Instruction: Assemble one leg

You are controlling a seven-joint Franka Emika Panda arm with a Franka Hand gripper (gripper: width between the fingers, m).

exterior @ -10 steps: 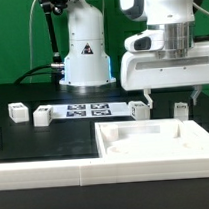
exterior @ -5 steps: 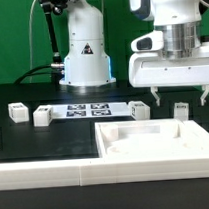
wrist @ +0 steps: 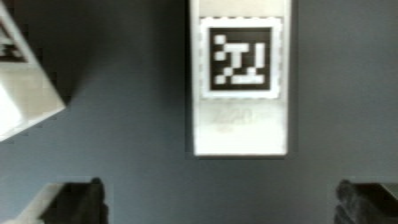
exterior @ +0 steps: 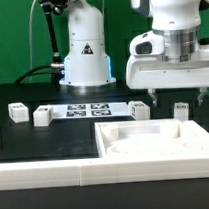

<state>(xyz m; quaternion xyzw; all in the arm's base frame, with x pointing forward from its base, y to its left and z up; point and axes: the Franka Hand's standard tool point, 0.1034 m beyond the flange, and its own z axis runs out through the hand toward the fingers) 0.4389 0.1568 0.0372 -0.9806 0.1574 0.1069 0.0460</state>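
My gripper (exterior: 180, 94) hangs open and empty just above a small white leg (exterior: 181, 110) that lies on the black table behind the large white square piece (exterior: 155, 144). In the wrist view the same leg (wrist: 240, 80) lies straight ahead with its black-and-white tag facing the camera. The gripper (wrist: 222, 205) is apart from it, with both dark fingertips (wrist: 71, 203) spread wide. A second leg (exterior: 140, 109) lies just to the exterior view's left of the gripper.
Two more legs (exterior: 18, 111) (exterior: 40, 116) lie at the exterior view's left. The marker board (exterior: 88, 109) lies between them and the gripper. The robot base (exterior: 86, 53) stands behind. A white piece (wrist: 27, 90) shows at the wrist view's edge.
The gripper has shifted toward the exterior view's right, over the rightmost leg, and stays open. No part has moved.
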